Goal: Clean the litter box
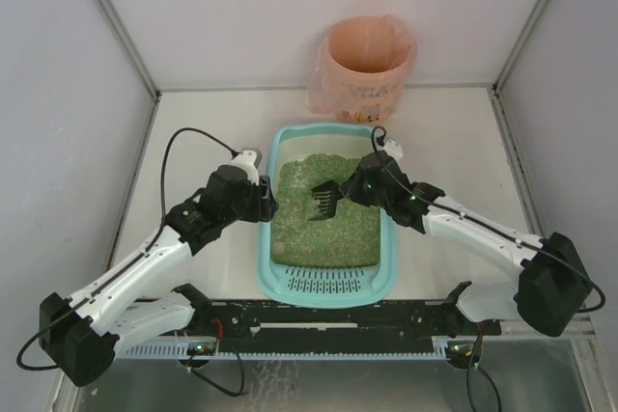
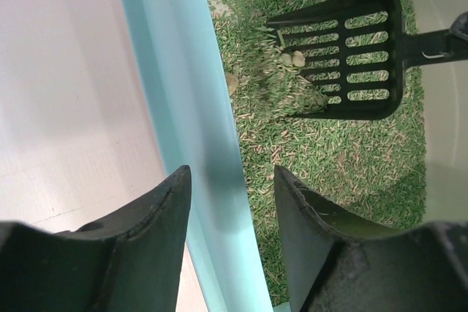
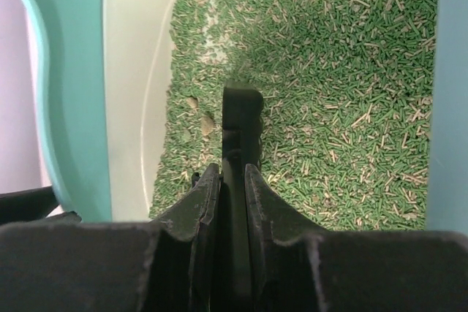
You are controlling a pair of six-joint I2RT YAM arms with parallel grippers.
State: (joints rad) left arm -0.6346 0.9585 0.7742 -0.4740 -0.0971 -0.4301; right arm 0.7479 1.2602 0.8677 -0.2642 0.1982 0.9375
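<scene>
Bright, even light; soft shadows; left pincer (image 2: pixel 232 173) slightly soft close up.

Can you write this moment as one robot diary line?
step: scooping | left gripper: open astride litter box rim | right gripper: shut on scoop | scoop: holds clumps, in litter

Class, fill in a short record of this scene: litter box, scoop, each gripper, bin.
litter box: teal tray holding green litter, grate end at the near side
scoop: black, slotted, head in the litter, pale lumps on it
left gripper: open, astride the box's left rim
right gripper: shut on the scoop
bin: pink-bagged, behind the box
</scene>
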